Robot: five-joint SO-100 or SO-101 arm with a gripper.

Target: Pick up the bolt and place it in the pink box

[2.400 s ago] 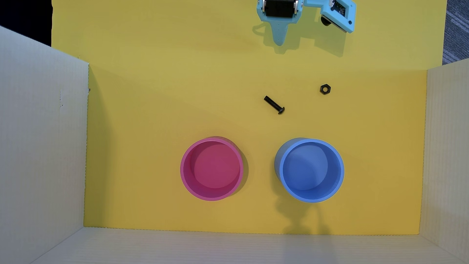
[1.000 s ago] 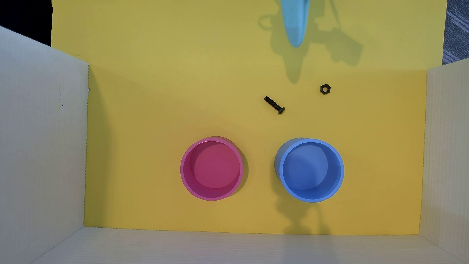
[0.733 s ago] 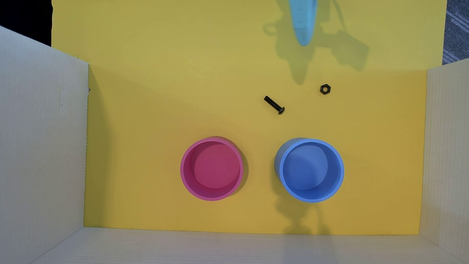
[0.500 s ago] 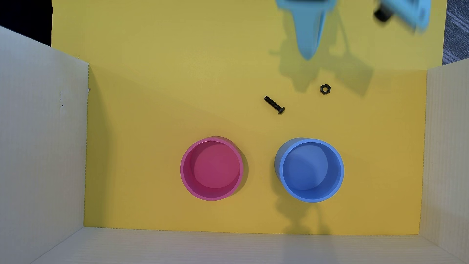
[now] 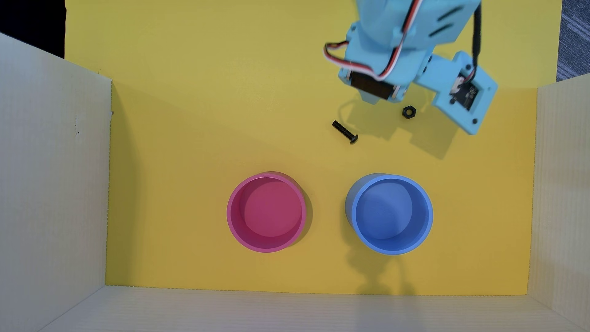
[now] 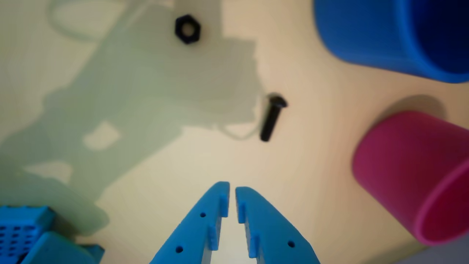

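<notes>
The bolt [image 5: 344,131], small and black, lies flat on the yellow floor, head toward the cups; in the wrist view [image 6: 273,117] it lies ahead of the fingertips. The pink box [image 5: 230,210] is a round pink cup standing upright and empty at lower centre; its outer wall shows at the right of the wrist view [image 6: 403,165]. My light-blue gripper [image 5: 372,99] hangs above the floor, up and to the right of the bolt. In the wrist view the gripper [image 6: 232,187] has its jaws almost together with nothing between them.
A black hexagonal nut [image 5: 408,112] lies right of the bolt, but left of it in the wrist view [image 6: 187,29]. A blue round cup [image 5: 429,214] stands right of the pink one. Cardboard walls [image 5: 54,159] enclose the yellow floor on the left, right and near sides.
</notes>
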